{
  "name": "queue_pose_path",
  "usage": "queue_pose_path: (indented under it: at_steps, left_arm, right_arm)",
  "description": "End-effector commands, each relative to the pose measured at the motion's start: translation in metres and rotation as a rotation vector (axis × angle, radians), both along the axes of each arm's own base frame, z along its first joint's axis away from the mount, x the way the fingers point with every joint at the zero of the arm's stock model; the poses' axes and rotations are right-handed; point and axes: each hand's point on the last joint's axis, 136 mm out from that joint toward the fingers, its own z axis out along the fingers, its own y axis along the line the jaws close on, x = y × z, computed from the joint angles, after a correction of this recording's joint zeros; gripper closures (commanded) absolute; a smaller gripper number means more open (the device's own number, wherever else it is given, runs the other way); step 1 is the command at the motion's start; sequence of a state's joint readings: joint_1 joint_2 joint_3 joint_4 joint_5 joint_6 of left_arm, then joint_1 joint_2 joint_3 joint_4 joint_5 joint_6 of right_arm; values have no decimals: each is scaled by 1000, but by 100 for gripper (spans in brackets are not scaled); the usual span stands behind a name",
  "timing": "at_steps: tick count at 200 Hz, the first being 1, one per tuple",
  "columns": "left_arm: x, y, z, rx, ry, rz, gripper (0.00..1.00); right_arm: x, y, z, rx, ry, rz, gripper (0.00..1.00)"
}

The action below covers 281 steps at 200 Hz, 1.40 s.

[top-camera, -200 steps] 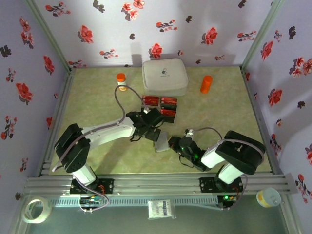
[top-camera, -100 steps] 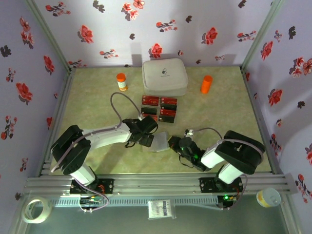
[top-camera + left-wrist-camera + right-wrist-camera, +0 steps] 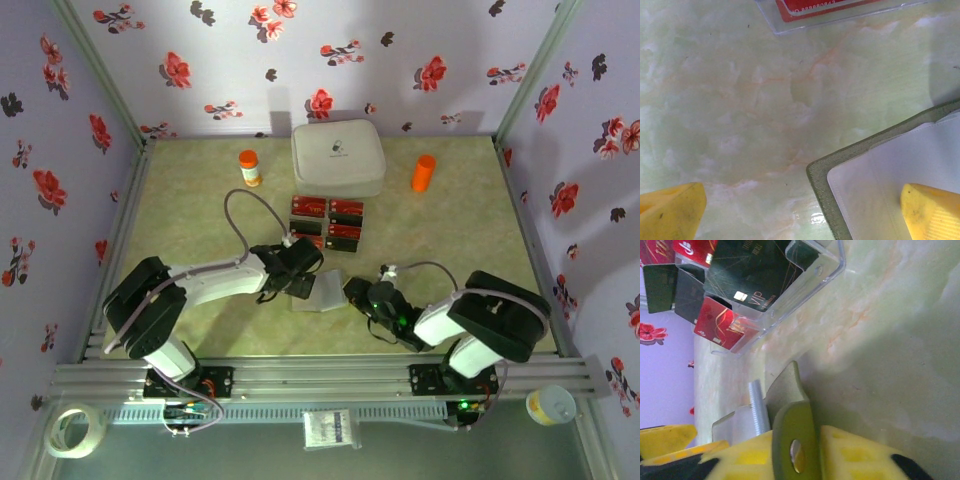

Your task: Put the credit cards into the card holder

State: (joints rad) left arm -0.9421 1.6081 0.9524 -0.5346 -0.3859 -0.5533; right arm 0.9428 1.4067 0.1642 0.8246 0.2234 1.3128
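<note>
The left claw sits nearer the arm bases and slightly more to the left than a second ago, off the credit cards, whose block now lies mostly uncovered. The claw is at the left edge of the card holder, with one yellow finger over its pale inside. The card holder lies a little further left on the worktop, spread wider and flatter than before. The right arm's elbow is slightly further right than half a second ago.
</note>
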Motion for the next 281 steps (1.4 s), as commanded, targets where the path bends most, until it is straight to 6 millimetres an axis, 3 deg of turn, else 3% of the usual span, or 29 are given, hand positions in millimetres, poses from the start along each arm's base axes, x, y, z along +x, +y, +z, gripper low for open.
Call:
queue_pose_path:
  at_steps: [1, 16, 43, 64, 85, 129, 198, 246, 281]
  left_arm:
    - [6, 4, 10, 12, -38, -7, 0]
    - [7, 5, 10, 13, -40, -7, 0]
    - [8, 3, 11, 12, -43, -14, 0]
    - [9, 3, 12, 13, -48, -15, 0]
    - [10, 5, 13, 19, -53, -16, 0]
    - [10, 9, 13, 26, -60, -10, 0]
    - [11, 16, 16, 20, -79, 10, 0]
    - [14, 24, 18, 8, -82, 39, 0]
    - [15, 24, 26, -67, -65, 75, 0]
  right_arm:
    - [-4, -19, 3, -120, 2, -19, 67]
    - [-6, -31, 17, -191, -20, -20, 67]
    - [-4, -41, 57, -251, -110, -8, 79]
    - [-1, -34, 73, -261, -147, 26, 88]
    - [-1, -10, 78, -228, -150, 110, 96]
    - [8, 38, 63, -199, -118, 227, 100]
    - [15, 85, 23, -121, -49, 297, 100]
    - [12, 106, -5, -46, -5, 325, 100]
    - [10, 107, -21, -16, 28, 305, 100]
